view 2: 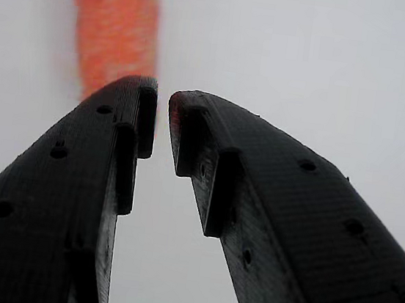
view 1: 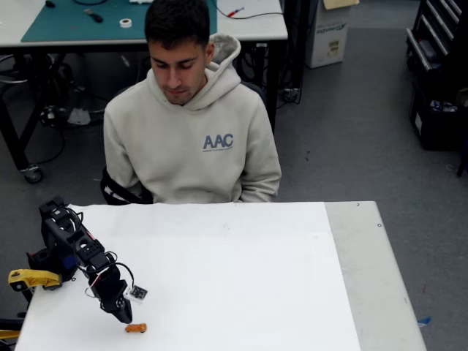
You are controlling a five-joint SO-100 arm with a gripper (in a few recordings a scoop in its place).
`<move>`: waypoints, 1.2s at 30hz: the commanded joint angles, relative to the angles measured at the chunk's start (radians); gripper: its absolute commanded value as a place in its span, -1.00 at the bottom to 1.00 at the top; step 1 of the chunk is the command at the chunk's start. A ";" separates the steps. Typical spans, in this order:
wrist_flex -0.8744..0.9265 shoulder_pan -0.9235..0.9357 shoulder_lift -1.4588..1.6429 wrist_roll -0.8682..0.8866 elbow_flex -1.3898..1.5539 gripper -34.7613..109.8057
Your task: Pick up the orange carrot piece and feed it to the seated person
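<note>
The orange carrot piece lies flat on the white counter, close to the counter's near edge and toward its left side in the fixed view. It is a short stubby stick, lying roughly crosswise in that view. In the wrist view the orange carrot piece appears as a blurred orange bar running up to the top edge of the picture, with its lower end hidden behind the tip of the left-hand finger.

Just to the left of the carrot in the fixed view, the gripper points down at the counter, its black tip right beside the carrot's left end; whether it touches the carrot cannot be told from there. In the wrist view the gripper has its jaws narrow, with only a slim gap between the two black tips, and nothing is held between them. The carrot sits beyond the tips rather than inside the gap.

From the carrot leftward and up in the fixed view, the black arm slants back to its base at the counter's left edge, with thin wires looping along it and a small white tag hanging near the wrist. A yellow clamp sits at that left edge, beside the base.

Well apart from the carrot, across the far edge of the counter, the seated person in a light hoodie with blue "AAC" lettering faces the counter, head tilted down.
</note>
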 commanded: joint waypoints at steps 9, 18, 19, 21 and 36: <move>0.002 0.003 -0.031 -0.014 -0.091 -0.52; 0.002 -0.015 -0.025 -0.015 -0.091 -0.49; 0.002 -0.025 -0.025 -0.015 -0.091 -0.46; 0.002 -0.032 -0.023 -0.015 -0.092 -0.40; 0.003 -0.034 -0.023 -0.015 -0.041 -0.15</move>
